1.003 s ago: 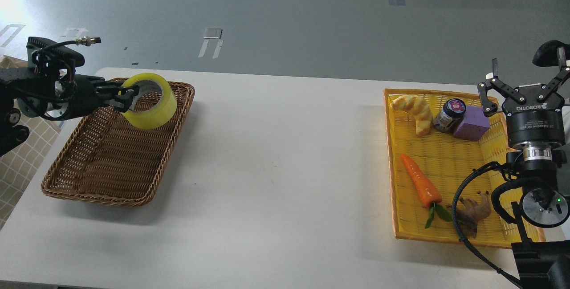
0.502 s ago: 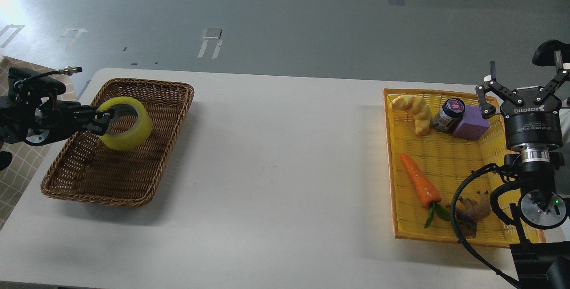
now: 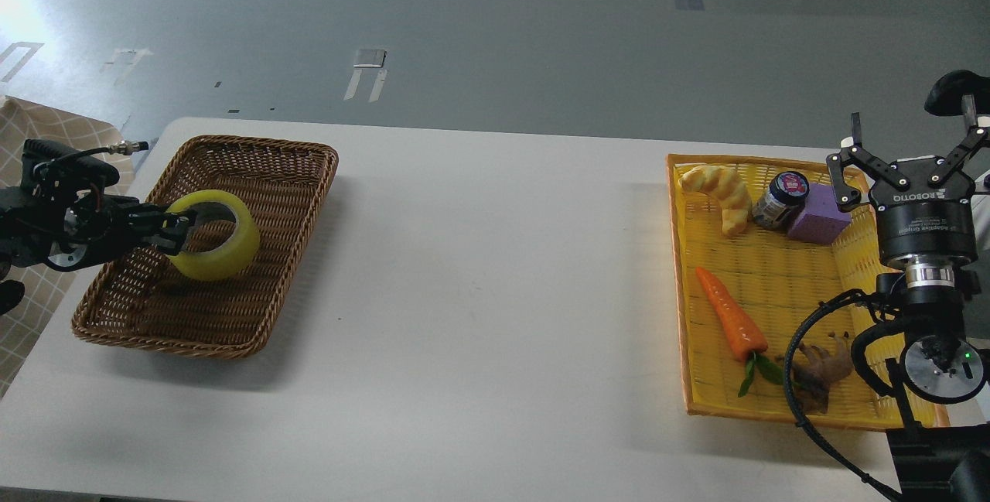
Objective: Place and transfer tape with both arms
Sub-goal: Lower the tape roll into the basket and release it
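Note:
The yellow tape roll [image 3: 220, 248] is low inside the brown wicker basket [image 3: 255, 309] on the left of the table, tilted with its core facing up and left. My left gripper [image 3: 176, 233] comes in from the left edge and is shut on the roll's near wall, one finger through the core. Whether the roll rests on the basket floor I cannot tell. My right gripper [image 3: 909, 146] stands upright at the far right, fingers spread open and empty, beside the yellow tray [image 3: 684, 293].
The yellow tray holds a bread piece [image 3: 721, 194], a dark jar [image 3: 780, 199], a purple block [image 3: 818, 213], a carrot [image 3: 728, 315] and a brown toy figure [image 3: 821, 367]. White table between the two containers. A checked cloth lies at the left edge.
My left gripper has carried the tape from above the basket's far rim down and leftward into the basket. The right arm has barely moved.

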